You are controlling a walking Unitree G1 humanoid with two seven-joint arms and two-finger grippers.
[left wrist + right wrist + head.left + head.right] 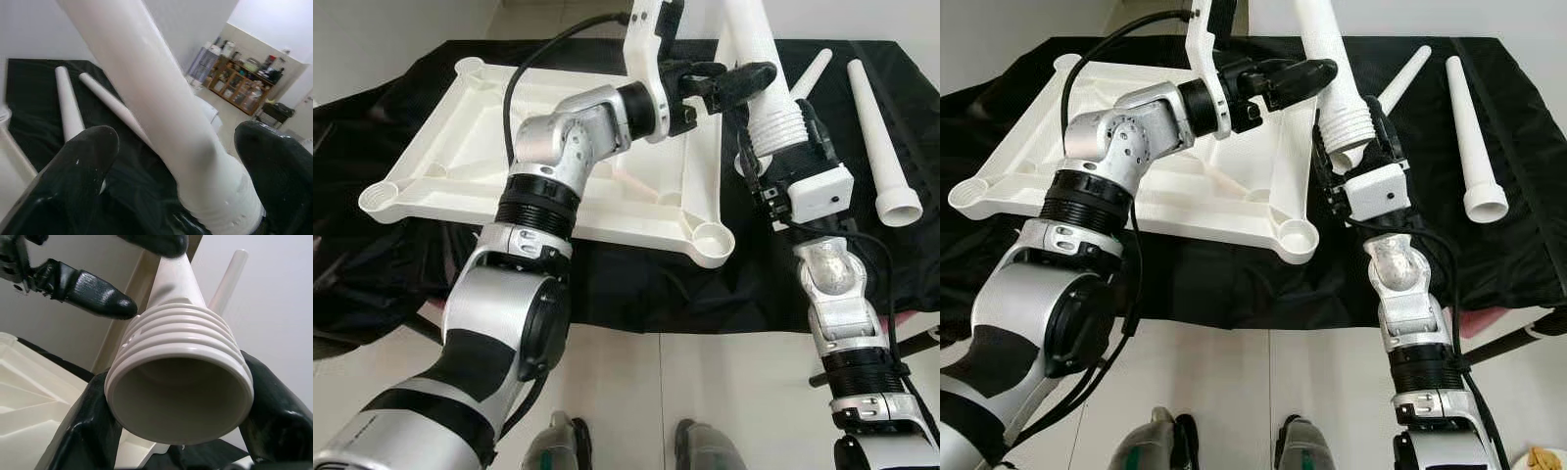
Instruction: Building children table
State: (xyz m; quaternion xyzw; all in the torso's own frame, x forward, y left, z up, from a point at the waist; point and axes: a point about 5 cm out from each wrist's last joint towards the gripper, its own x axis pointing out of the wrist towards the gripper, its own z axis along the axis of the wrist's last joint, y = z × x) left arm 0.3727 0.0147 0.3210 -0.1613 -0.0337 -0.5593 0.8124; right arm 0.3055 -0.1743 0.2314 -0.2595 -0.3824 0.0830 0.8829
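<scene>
While the white tabletop [558, 166] lies upside down toward the left side of the black-draped bench [636, 284], its round corner sockets look empty except the far right one, so I'd judge only one leg is fitted yet and the build is at an early stage. The left arm bends at the elbow and reaches across over the tabletop; the left gripper [729, 83] has its fingers spread wide around the shaft of the held leg [1337, 88], not visibly pressing on it. The right arm rises straight up from below, and the right gripper [1356, 147] has its fingers clamped on the leg's ribbed wide end, holding it steeply tilted above the tabletop's right edge, open mouth down. Two spare legs [881, 137] lie flat near the bench's far right corner. Left to do: seat the three remaining legs.
</scene>
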